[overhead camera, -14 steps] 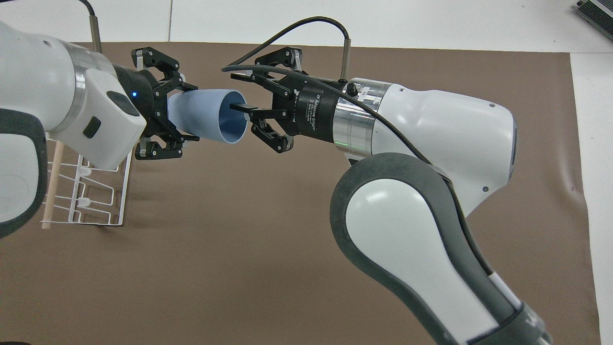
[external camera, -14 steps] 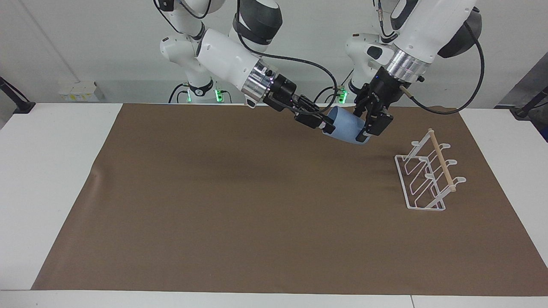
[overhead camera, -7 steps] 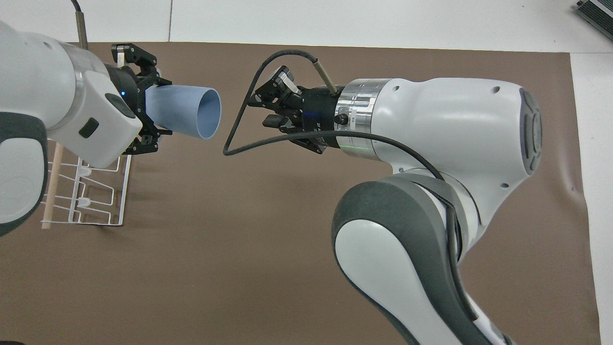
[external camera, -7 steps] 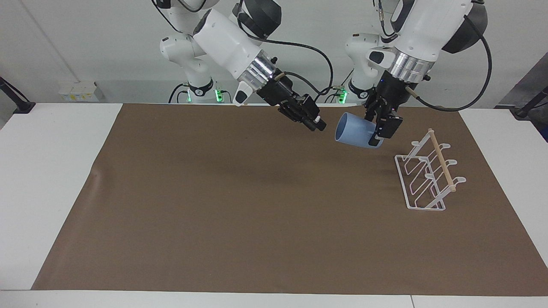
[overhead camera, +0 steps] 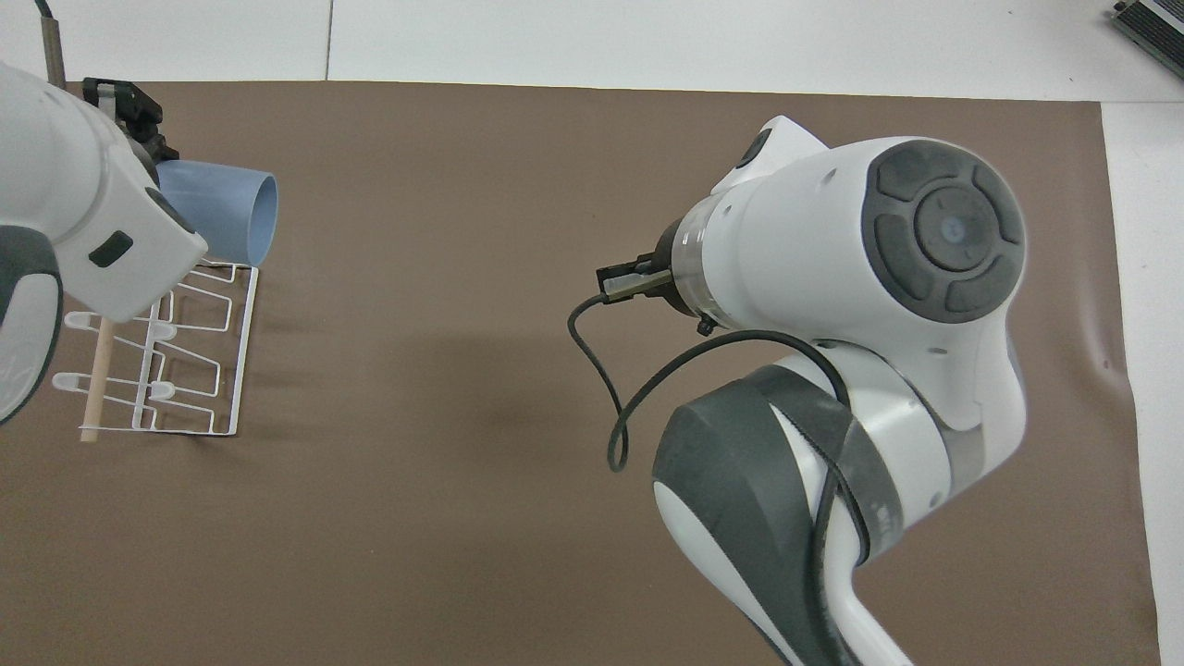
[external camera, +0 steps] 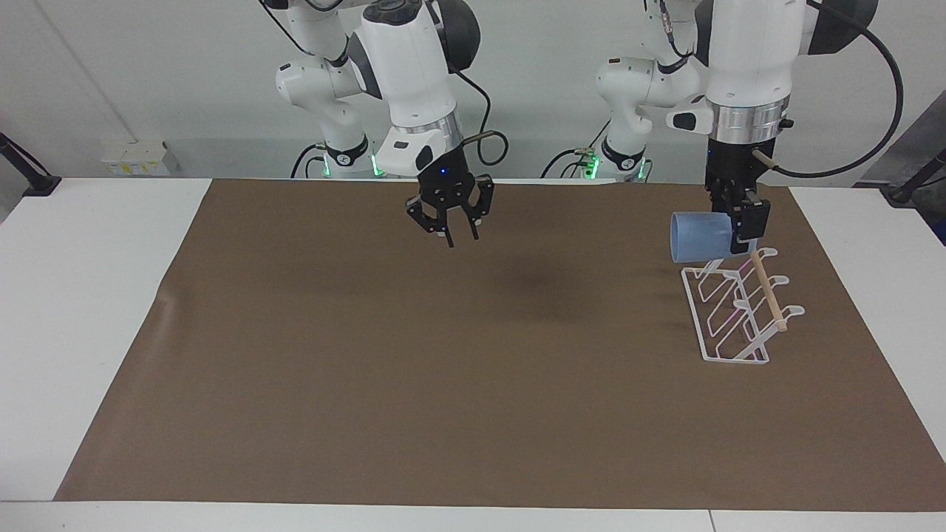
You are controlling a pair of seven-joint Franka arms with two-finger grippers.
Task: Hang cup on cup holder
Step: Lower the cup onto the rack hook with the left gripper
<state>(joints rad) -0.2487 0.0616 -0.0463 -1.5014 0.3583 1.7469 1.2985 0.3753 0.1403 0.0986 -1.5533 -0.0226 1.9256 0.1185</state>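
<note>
- Left gripper (external camera: 739,222): clamped on the closed end of the cup (external camera: 698,237), holding it on its side, mouth toward the right arm's end of the table. It hangs by the end of the cup holder (external camera: 728,360) farthest from the robots. In the facing view the cup sits just above the rack's first wire loops and the tip of the wooden rod (external camera: 765,290); touching or not, cannot tell.
- Right gripper (external camera: 451,214): empty, fingers apart, pointing straight down over bare brown mat (external camera: 369,369) near its middle. Still moving away.
- Change over the last second: the right gripper let go of the cup's rim, pulled away and swung to vertical; the left arm carried the cup alone toward its own end of the table, from over open mat to beside the rack.
- Reading: handover finished. The left arm has sole charge; transport is about done.
- Cup holder: on the mat at the left arm's end, pegs (external camera: 792,312) all bare. Hanging not yet done.
- Next, by my judgement: tip the mouth down and line it up over a peg or loop.
</note>
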